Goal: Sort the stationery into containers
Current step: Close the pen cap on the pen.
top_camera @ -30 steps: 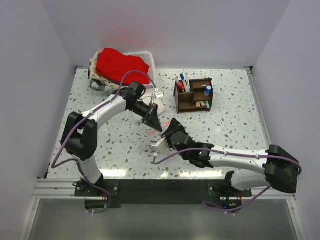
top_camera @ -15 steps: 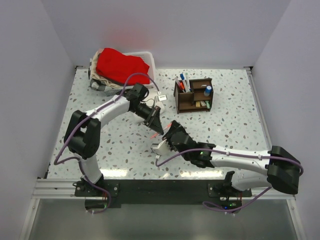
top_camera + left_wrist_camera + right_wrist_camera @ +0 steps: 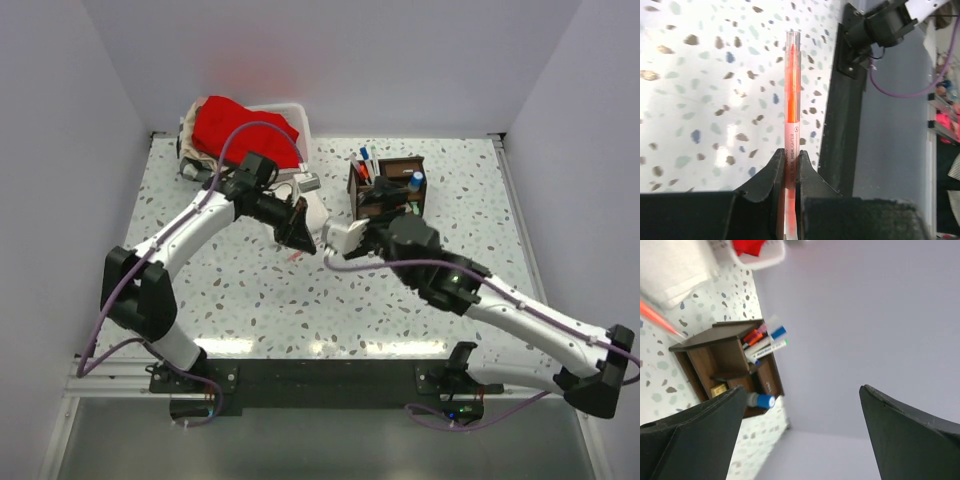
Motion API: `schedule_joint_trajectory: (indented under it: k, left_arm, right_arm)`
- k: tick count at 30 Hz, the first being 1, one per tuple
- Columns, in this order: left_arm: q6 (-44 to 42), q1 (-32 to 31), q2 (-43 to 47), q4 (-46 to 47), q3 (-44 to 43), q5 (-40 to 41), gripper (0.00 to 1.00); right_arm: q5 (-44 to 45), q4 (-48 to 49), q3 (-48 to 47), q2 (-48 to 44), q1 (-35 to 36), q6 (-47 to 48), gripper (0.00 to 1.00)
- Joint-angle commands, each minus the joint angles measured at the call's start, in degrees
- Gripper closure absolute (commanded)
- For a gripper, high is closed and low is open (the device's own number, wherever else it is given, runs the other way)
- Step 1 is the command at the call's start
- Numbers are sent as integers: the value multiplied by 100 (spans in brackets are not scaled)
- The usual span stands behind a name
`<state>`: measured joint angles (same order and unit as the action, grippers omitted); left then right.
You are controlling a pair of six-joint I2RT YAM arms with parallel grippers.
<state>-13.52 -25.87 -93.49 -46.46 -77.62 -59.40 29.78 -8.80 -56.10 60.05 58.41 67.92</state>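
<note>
Orange highlighter (image 3: 792,90): I have it pinched near its middle in the left claw (image 3: 789,167). About half of its clear barrel sticks out ahead of the fingers (image 3: 771,172), over the speckled desk (image 3: 700,100) toward its middle.
Left claw: clamped tight on the highlighter, one finger flat against each side of the barrel.
Right claw (image 3: 802,390): spread wide with nothing between its fingers. It hangs just beside the left claw, between it and the wooden organizer (image 3: 388,190).
Wooden organizer: it stands near the far edge of the desk, right of the middle. Pens (image 3: 765,340) stand bunched in one tall compartment, and a blue bottle (image 3: 761,401) sits in another.
Step in hand: as I judge it, carrying the highlighter over to the pen compartment.
Doing it well: I would first draw the right arm back, since it lies across the straight route. Then I would turn the left wrist so the barrel points down, centre it over the pens, lower until the free end is inside the walls, and only then let go.
Pace: slow, because a grip near the middle still leaves a free length to swing.
Risk: the free end could knock the standing pens or catch the organizer's rim.
Left alone: the white cloth (image 3: 675,270) and the basket (image 3: 300,120) by the far left corner.
</note>
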Motion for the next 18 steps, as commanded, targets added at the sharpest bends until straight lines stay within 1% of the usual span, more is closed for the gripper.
schedule_joint_trajectory:
  k: [1,2,3,4,5,6,7,8,9,10,11,12,13,14,15,16,18]
  left_arm:
    - [426,379,611,1066,80,516,100]
    - [577,433,700,1330,185,543,100]
    - [709,468,779,1898,247,543,100]
    - [1015,521,945,2208,317,561,100]
    - [1174,556,1034,2533,492,561,100]
    - [1428,591,1131,3467,651,526,100]
    - [2101,679,1279,3973,817,369,100]
    - [2508,732,1333,4535,1141,298,100]
    - [2947,784,1368,5915,1318,227,100]
    - [3996,863,1351,6694,1494,-43,100]
    - [4511,890,1282,7407,1705,-115,100]
    - [4968,908,1168,8476,1742,-160,100]
    - [5599,934,880,8660,1690,-273,100]
    - [5623,934,720,8540,1306,-353,100]
    - [5763,943,571,8678,1172,-440,100]
    - [6034,943,352,8828,1066,-607,100]
    - [6220,943,183,9065,759,-670,100]
  right_arm:
    - [-743,-1580,-1321,-20,-1031,-3258,1]
    - [-1155,-1686,-1464,50,-1434,-3668,1]
    - [-1298,-1808,-1683,164,-1568,-4037,1]
    - [-1456,-1827,-1781,226,-1692,-4807,1]
    - [-1666,-1862,-1886,278,-1928,-5215,1]
    - [-2199,-1976,-2114,331,-2043,-5602,1]
    - [-2474,-2046,-2255,488,-2140,-6406,1]
    - [-2764,-2108,-2413,603,-2324,-6745,1]
    - [-3350,-2161,-2702,717,-2413,-7157,2]
    - [-3600,-2083,-2801,892,-2561,-7692,3]
    - [-3915,-1978,-2880,990,-2650,-7923,4]
    - [-4510,-1698,-3037,1104,-2755,-8143,5]
    - [-4821,-1521,-3108,1218,-3017,-8676,6]
    - [-5041,-1320,-3153,1446,-3159,-8995,7]
    - [-5235,-848,-3144,1544,-3282,-9329,7]
    - [-5689,-625,-3136,1658,-3519,-9863,7]
    - [-6052,-3,-3031,1922,-3626,-10157,8]
